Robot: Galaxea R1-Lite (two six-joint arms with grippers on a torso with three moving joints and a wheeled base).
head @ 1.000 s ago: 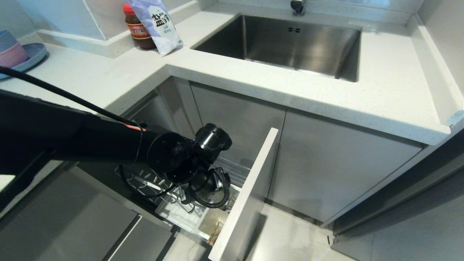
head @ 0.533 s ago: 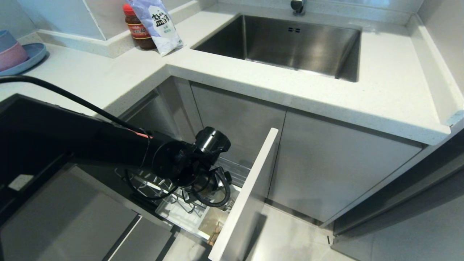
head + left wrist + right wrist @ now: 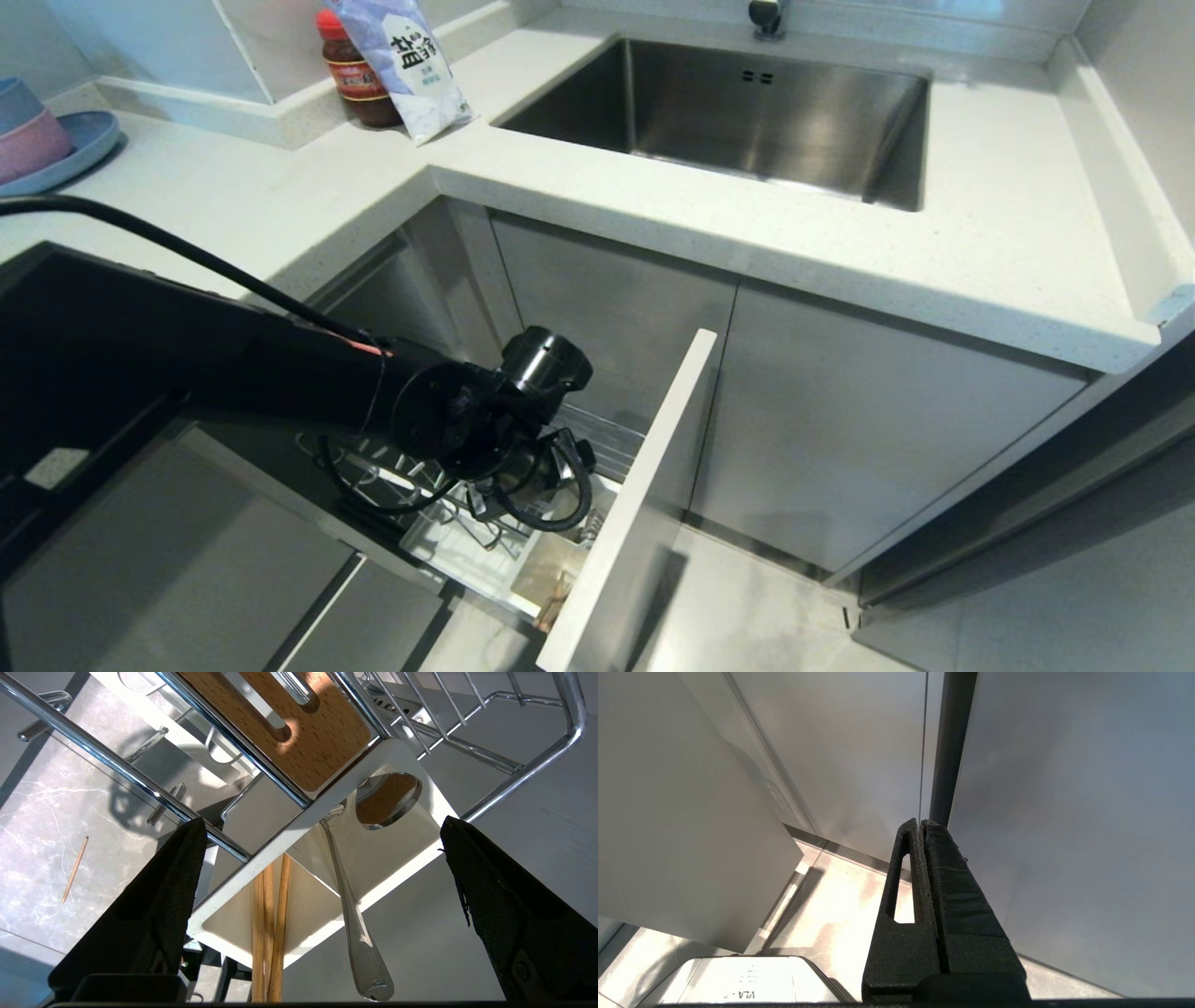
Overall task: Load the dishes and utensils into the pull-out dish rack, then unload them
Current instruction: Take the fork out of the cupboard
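The left gripper (image 3: 322, 826) hangs over the end of the pull-out dish rack (image 3: 537, 751) with its fingers (image 3: 159, 896) spread wide and nothing between them. Straight ahead of it, between the two fingers, sits the white cutlery holder (image 3: 397, 756); the wooden chopsticks (image 3: 268, 933) stand in one compartment and a silver utensil (image 3: 359, 933) in the one beside it, handle towards the gripper, its far end looking more like a spoon bowl than tines. Just beyond the holder lies the slotted wooden strip (image 3: 322, 742), then the chrome wires and prongs. No plate or bowl shows in the rack from here. The utensils appear loaded, so this reads as either the end of loading or the start of unloading. If unloading, the next move calls for closing on one slim handle without snagging its neighbour or the wire. The right gripper (image 3: 922, 868) is parked beside the cabinet fronts, fingers pressed together.
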